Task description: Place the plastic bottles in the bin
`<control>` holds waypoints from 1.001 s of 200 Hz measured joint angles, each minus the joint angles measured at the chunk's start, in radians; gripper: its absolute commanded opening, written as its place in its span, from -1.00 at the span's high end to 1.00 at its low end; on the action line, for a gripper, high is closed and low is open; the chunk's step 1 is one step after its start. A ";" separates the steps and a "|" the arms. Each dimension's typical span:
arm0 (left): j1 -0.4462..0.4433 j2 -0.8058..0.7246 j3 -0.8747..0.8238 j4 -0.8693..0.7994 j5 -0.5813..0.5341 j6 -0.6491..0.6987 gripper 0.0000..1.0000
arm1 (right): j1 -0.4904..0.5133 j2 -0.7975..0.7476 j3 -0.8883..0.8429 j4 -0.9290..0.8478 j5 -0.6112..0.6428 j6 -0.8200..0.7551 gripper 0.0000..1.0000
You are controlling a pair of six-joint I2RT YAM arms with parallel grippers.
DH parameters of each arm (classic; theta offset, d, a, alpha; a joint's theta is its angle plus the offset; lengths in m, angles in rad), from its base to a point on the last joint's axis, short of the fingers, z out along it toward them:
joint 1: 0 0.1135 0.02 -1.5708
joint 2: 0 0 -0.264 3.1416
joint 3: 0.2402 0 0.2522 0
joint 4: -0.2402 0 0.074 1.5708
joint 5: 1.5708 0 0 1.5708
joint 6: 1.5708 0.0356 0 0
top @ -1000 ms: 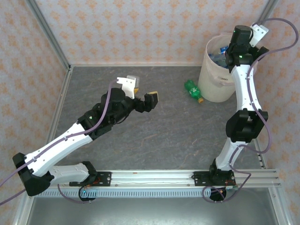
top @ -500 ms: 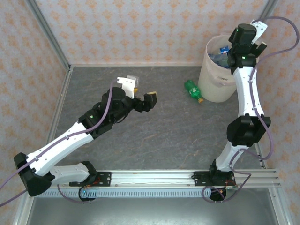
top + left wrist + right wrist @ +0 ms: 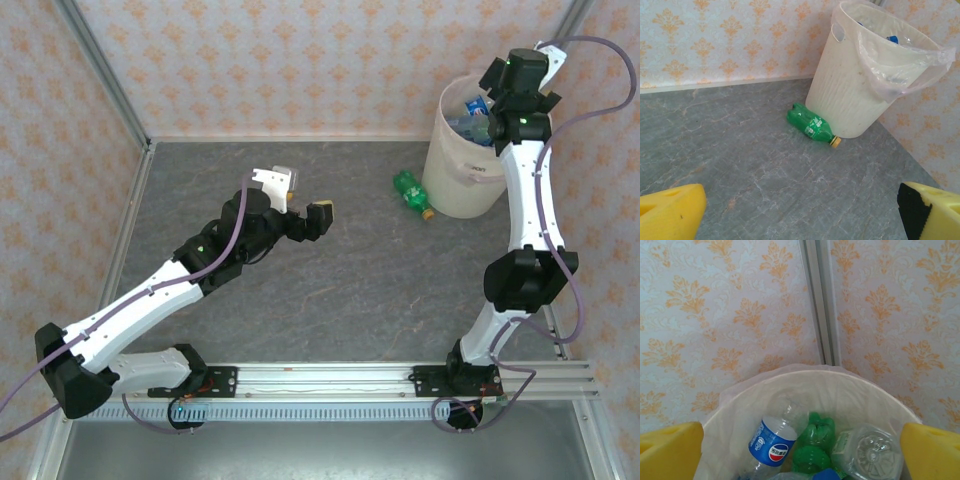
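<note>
I see a cream-white bin (image 3: 840, 95) with a pinkish liner (image 3: 900, 70). Beside it, a green bottle (image 3: 810, 126), yellow-capped, on the grey-veined counter (image 3: 740, 165). Inside the bin: a clear blue-labelled bottle (image 3: 771, 440) and a second green bottle (image 3: 812, 447). Behind it, pale orange-patterned wallpaper (image 3: 715, 315).

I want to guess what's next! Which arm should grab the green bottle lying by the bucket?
Probably the right. The left arm hangs with jaws open, facing the green bottle. The right arm is up over the bin, jaws open above the bottles inside.

free: tabletop (image 3: 350, 280) left of green bottle (image 3: 410, 190) | obstacle: bin (image 3: 455, 190) just beside its right
</note>
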 measured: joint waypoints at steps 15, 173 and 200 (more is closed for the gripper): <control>0.002 0.000 0.000 0.005 0.003 0.000 -0.98 | -0.001 0.000 0.000 0.000 0.000 0.000 -0.99; 0.106 0.114 -0.005 0.051 0.023 -0.092 -0.98 | 0.361 -0.336 -0.463 -0.010 -0.010 0.037 -0.99; 0.149 0.123 -0.005 0.069 0.040 -0.129 -0.98 | 0.457 -0.375 -0.570 -0.006 0.028 0.037 -0.99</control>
